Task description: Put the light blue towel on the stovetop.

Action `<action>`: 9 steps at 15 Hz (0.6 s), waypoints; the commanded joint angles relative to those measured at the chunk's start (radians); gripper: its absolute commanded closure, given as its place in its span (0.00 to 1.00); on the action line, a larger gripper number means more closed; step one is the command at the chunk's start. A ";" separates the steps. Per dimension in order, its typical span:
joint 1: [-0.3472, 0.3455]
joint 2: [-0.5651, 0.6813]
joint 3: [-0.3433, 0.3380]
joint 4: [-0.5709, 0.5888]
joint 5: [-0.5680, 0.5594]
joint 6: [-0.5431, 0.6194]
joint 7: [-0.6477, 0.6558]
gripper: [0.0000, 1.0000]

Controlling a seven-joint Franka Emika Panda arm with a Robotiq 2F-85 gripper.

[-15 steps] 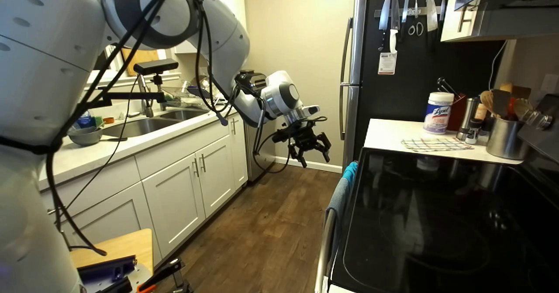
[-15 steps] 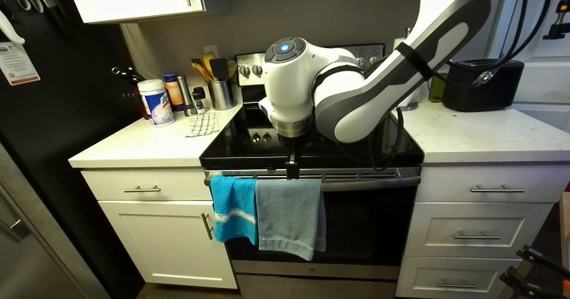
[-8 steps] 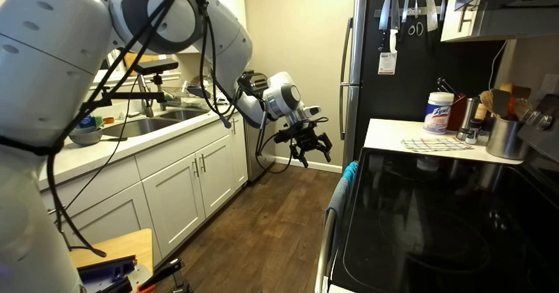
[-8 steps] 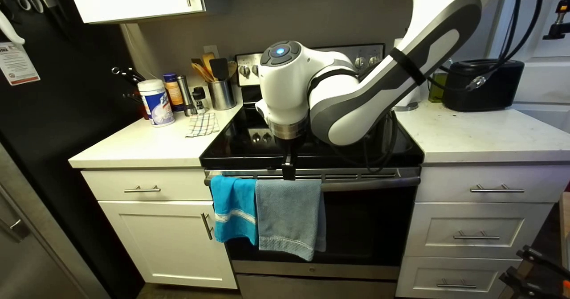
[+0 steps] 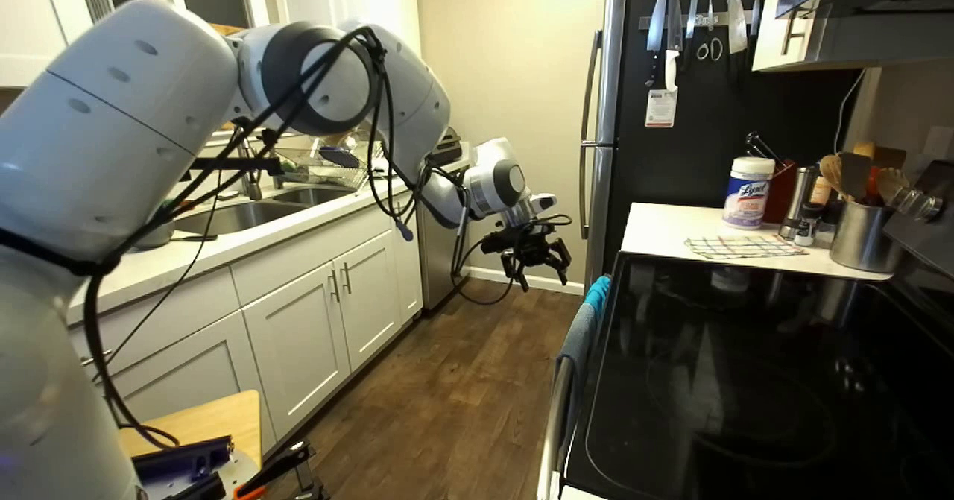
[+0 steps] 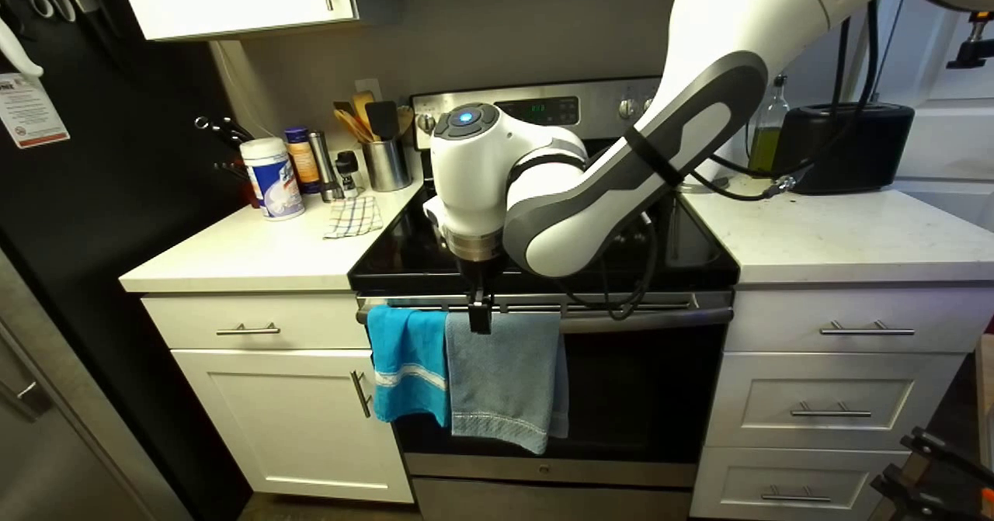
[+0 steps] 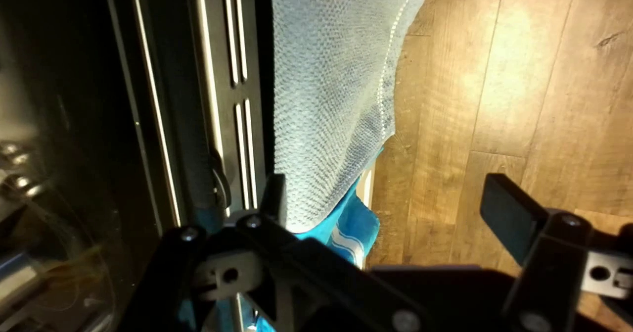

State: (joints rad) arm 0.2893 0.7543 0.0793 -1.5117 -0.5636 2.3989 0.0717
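Pale blue towel (image 6: 502,381) is hanging lower-center in an exterior view, grasp and carry to stovetop (image 5: 745,381) remaining, gripper (image 7: 385,203) standing spread.

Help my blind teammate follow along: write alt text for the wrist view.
An open black gripper spans the bottom of the picture, near a hanging pale gray-blue towel. A white-banded bright blue towel shows lower in the frame; the dark stovetop lies at left, wood floor at right.

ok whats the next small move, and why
Probably ease the open black pincer toward the glossy black stovetop: in the wrist view, one fingertip overlaps the stove-side edge of the grey-blue cloth towel, the other hangs over wooden floor, so the towel sits off-centre.
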 commanded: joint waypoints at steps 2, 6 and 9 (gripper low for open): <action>-0.017 0.073 -0.003 0.078 0.101 -0.003 -0.141 0.00; -0.026 0.113 -0.018 0.112 0.095 0.003 -0.228 0.00; -0.035 0.145 -0.026 0.136 0.090 0.006 -0.293 0.00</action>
State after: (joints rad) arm 0.2696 0.8683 0.0537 -1.4073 -0.4951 2.3987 -0.1268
